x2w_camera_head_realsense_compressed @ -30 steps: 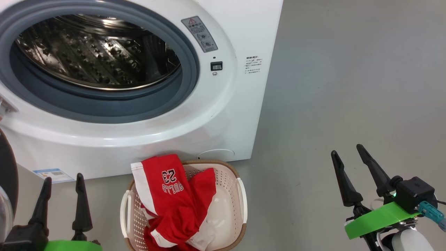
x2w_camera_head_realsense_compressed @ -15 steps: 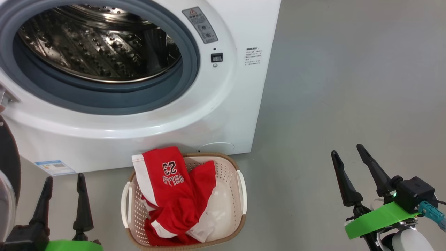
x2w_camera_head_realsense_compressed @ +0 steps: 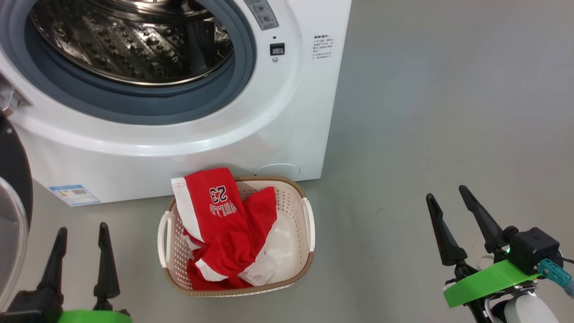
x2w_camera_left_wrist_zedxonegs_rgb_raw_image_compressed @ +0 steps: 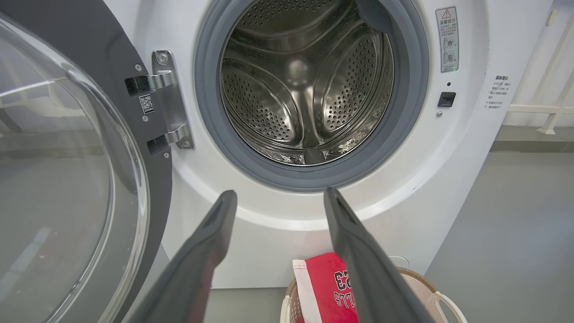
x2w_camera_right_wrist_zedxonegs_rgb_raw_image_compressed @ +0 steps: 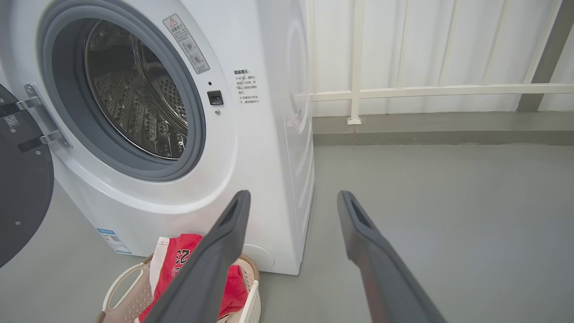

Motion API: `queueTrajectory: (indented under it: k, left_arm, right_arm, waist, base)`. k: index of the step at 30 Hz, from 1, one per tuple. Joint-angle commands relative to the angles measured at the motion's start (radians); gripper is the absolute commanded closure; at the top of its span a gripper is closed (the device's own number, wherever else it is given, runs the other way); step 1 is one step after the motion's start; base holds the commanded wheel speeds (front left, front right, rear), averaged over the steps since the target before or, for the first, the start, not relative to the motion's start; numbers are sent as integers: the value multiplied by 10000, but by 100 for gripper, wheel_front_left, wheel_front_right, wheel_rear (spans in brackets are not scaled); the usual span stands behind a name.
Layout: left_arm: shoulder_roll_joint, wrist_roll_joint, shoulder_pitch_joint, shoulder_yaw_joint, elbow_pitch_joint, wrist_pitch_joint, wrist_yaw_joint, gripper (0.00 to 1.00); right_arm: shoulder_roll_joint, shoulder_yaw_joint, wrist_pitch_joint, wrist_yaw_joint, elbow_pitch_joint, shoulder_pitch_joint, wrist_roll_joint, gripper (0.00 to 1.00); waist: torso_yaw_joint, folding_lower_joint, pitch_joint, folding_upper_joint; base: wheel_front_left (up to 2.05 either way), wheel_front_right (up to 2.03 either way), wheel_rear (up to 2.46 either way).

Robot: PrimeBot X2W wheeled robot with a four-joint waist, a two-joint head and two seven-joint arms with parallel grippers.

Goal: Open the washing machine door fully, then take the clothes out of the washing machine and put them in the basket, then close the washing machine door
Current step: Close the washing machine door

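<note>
Washing machine: white front-loader, grey gasket, perforated steel drum. Washing machine door: swung wide open on hinge at machine's left, black rim, clear glass bowl. Basket: upright on floor just before machine's lower front. Clothes: red "BULLS 23" plus white fabric, in basket, draped over rim nearest machine.

Head view entry: robot has rolled back, so the washing machine and basket now sit higher in frame, without moving themselves. Basket's near rim now fully visible. More of the door shows at left edge.

Washing machine door cropped left.
</note>
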State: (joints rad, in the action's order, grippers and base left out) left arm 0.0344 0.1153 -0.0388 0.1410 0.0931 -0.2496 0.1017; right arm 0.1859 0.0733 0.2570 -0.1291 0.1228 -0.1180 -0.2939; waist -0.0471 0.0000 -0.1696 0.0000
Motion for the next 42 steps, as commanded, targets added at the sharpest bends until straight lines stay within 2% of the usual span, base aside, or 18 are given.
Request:
queueTrajectory:
  k: [1,17,22,29,42]
  left_arm:
    - [159,-36,66,329,-261,-122,16,0]
    - [159,28,7,230,-177,-122,25,0]
    - [159,196,22,122,-184,-122,-99,0]
    - [158,599,155,-51,-157,-122,-327,0]
    - [158,1155,529,-448,-227,-122,-837,0]
  right_arm:
    - [71,161,48,-16,-276,-66,-20,0]
    - [82,191,48,-16,-259,-72,-1,0]
    - [153,360,48,-16,-216,-138,-1,0]
    - [295,722,48,-16,-96,-299,-46,0]
    - [567,1404,48,-16,183,-580,-194,0]
  waist:
    - [12,0,-2,0]
    - [145,0,31,0]
    - [399,0,70,0]
    - [1058,0,166,0]
    - [2777,0,435,0]
  base:
    - [-39,39,0]
    - [-2,2,0]
    - [0,0,0]
    - [0,0,0]
    - [0,0,0]
